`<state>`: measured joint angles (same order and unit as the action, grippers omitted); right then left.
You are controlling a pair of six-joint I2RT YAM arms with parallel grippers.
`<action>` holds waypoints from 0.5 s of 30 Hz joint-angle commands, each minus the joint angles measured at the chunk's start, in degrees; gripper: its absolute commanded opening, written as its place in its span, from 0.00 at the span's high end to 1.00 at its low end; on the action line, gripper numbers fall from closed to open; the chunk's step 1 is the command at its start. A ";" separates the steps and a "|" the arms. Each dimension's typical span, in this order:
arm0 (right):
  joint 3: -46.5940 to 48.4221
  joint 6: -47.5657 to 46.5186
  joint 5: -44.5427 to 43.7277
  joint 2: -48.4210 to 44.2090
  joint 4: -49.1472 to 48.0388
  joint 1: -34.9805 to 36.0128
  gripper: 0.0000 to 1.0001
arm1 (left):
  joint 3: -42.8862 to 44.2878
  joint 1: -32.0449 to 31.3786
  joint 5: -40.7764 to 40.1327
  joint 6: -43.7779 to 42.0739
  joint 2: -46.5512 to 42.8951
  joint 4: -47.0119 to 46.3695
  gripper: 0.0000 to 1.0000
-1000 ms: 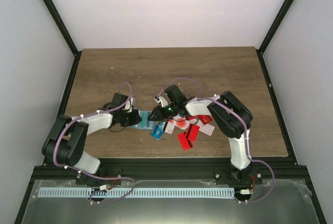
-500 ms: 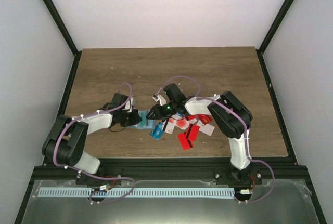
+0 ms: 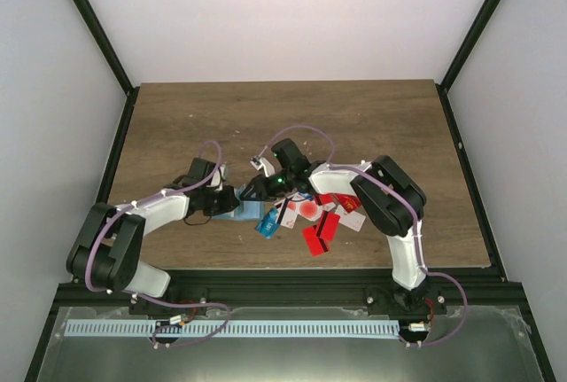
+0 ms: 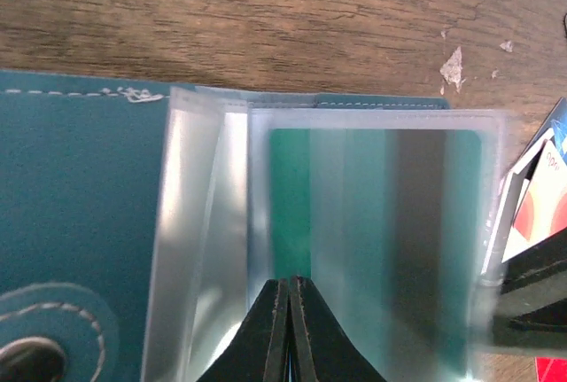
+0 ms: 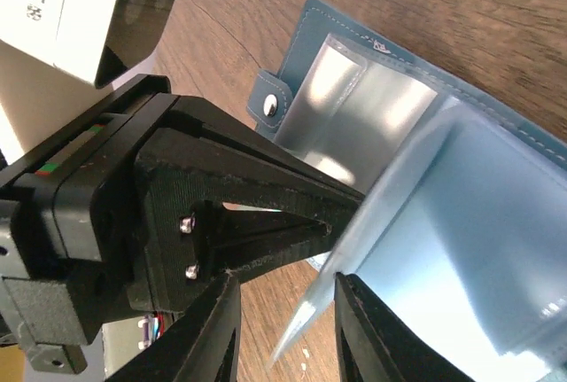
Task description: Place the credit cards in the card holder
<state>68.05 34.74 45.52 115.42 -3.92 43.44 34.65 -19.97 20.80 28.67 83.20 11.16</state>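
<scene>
The teal-blue card holder (image 4: 80,205) lies open on the wood, its clear sleeves fanned out. One sleeve holds a teal-green card (image 4: 288,196) with a dark stripe. My left gripper (image 4: 290,283) is shut, its tips pinching the near edge of the sleeves. In the top view it (image 3: 229,199) sits at the holder (image 3: 239,211). My right gripper (image 5: 283,329) is open, and a lifted pale sleeve leaf (image 5: 461,249) rests against its right finger. It meets the holder from the right (image 3: 253,191). The loose credit cards (image 3: 314,222) lie in a pile just right of it.
The pile holds a blue card (image 3: 266,223), red cards (image 3: 315,238) and a white card with a red circle (image 3: 308,209). A card edge and my right finger show at the right of the left wrist view (image 4: 532,222). Bare wood stretches behind.
My right gripper has moved slightly left and up at the holder's sleeves. The left gripper has stayed at the holder, its arm shifting slightly.
</scene>
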 commanded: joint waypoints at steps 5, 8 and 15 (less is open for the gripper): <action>4.06 -0.07 1.15 2.89 -0.05 1.71 0.68 | 2.04 -0.19 -4.65 1.33 -4.76 5.96 0.96; 5.43 0.07 1.39 3.93 0.18 2.14 0.68 | 2.72 -0.13 -7.69 1.59 -8.06 8.96 0.96; 11.67 0.00 1.62 7.41 2.04 3.92 0.68 | 3.57 0.11 -12.17 2.97 -14.79 14.69 0.92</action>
<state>75.02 34.79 46.30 120.55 -3.33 45.87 37.04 -19.97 12.05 30.26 71.40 21.54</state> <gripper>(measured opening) 0.318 0.075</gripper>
